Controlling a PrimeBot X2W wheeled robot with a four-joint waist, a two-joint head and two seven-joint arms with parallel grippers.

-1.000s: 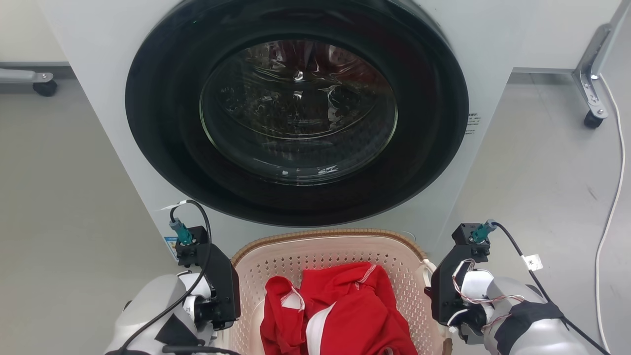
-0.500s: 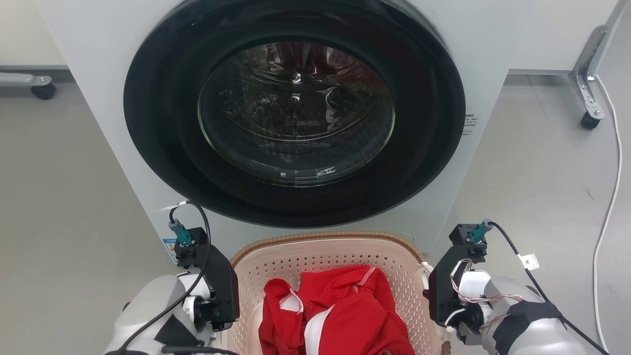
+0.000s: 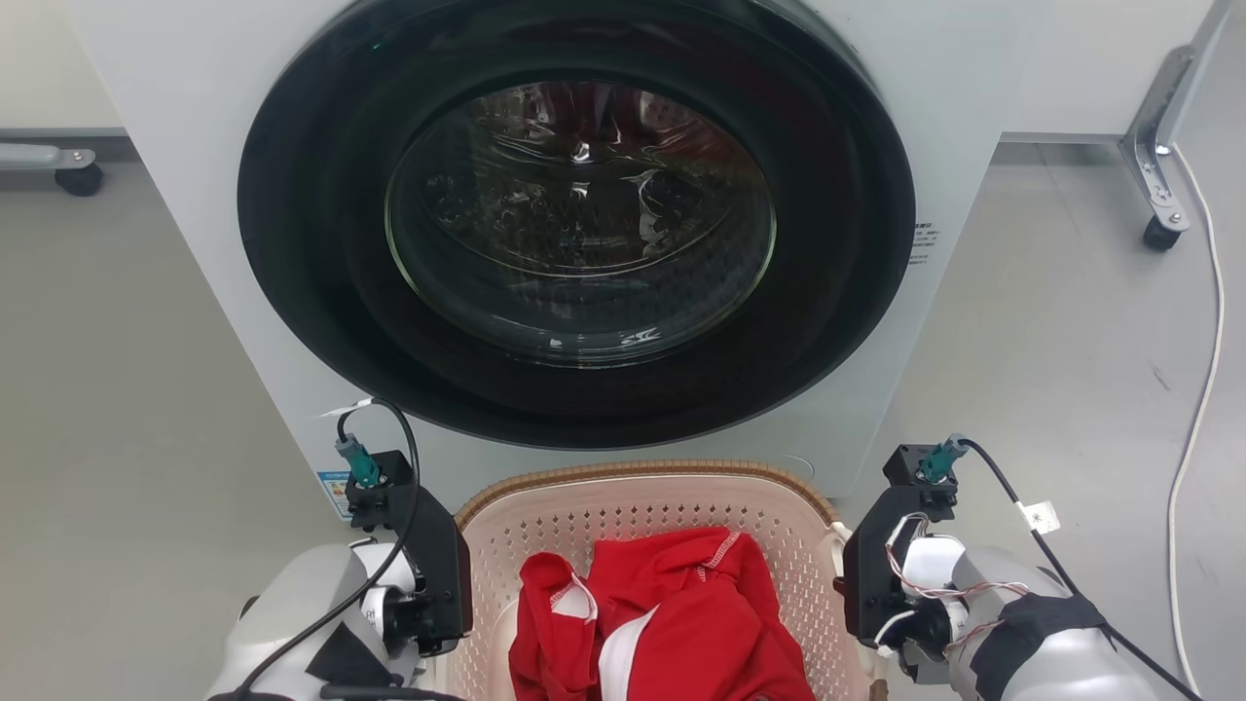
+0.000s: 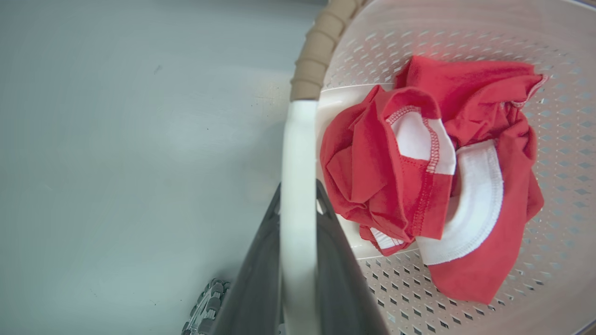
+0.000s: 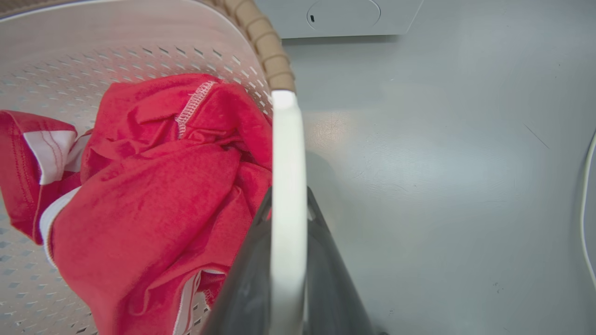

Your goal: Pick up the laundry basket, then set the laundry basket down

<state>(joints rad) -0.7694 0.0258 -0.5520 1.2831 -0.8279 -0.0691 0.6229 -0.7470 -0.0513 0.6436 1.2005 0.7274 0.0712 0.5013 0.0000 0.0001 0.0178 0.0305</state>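
Cream perforated plastic sat between our two arms: the basket (image 3: 642, 470) lay low before the washer (image 3: 983, 88), its far rim close to the machine's front, under the dark round door (image 3: 579, 219). Our left gripper (image 4: 298, 186) had its two dark fingers on either side of the left handle (image 4: 298, 139), pinching that smooth white bar. Our right gripper (image 5: 288, 191) pinched the right handle (image 5: 287, 139) the same way.

So the basket ran crosswise, handle to handle, from one gripper to the other, with neither arm nearer. We judged that any lift or lowering would have to be made by both arms together and level, or the load would tip. Whether the base touched the grey floor (image 3: 127, 389) we could not tell.

Its walls looked thin and stiff, pierced with small slots. A tan, ribbed, woven-look band capped the rim and ended where each handle began. Inside lay a crumpled red garment (image 3: 681, 604) with white trim, soft and light, heaped toward our side.
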